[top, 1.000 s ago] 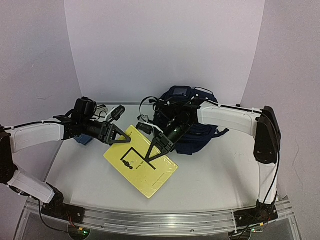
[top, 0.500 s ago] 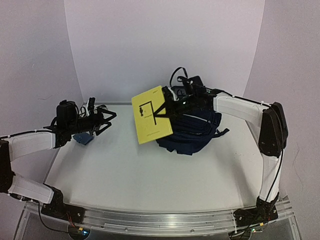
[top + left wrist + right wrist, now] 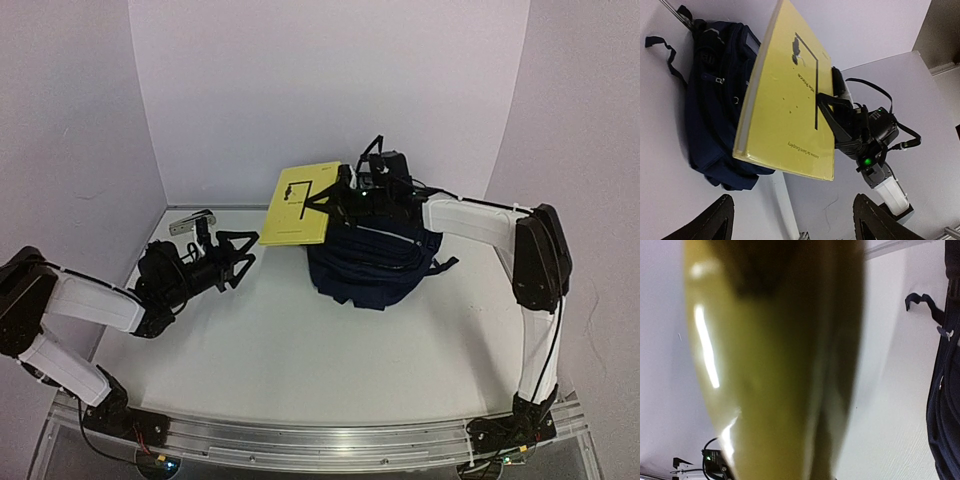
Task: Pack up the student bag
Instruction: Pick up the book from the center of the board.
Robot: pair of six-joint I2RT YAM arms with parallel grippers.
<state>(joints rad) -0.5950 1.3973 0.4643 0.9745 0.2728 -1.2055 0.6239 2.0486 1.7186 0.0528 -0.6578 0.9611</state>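
The student bag (image 3: 375,262), a dark navy backpack, lies at the back right of the table. A thin yellow book (image 3: 300,203) with black print hangs tilted in the air just left of the bag's top. My right gripper (image 3: 343,196) is shut on the book's right edge. In the left wrist view the book (image 3: 785,100) hides part of the bag (image 3: 715,95), and the right gripper (image 3: 832,107) clamps its cover. The book (image 3: 770,365) fills the right wrist view as a blur, with the bag (image 3: 946,410) at the right edge. My left gripper (image 3: 236,262) stands open and empty, low at the left, pointing toward the bag.
A small silvery object (image 3: 190,221) lies at the back left near the wall. White walls close off the table on three sides. The metal rail (image 3: 320,440) with both arm bases runs along the near edge.
The left gripper let go of the yellow book, opened and drew back to the left and low. The right gripper moved the book through the air to beside the bag's top.
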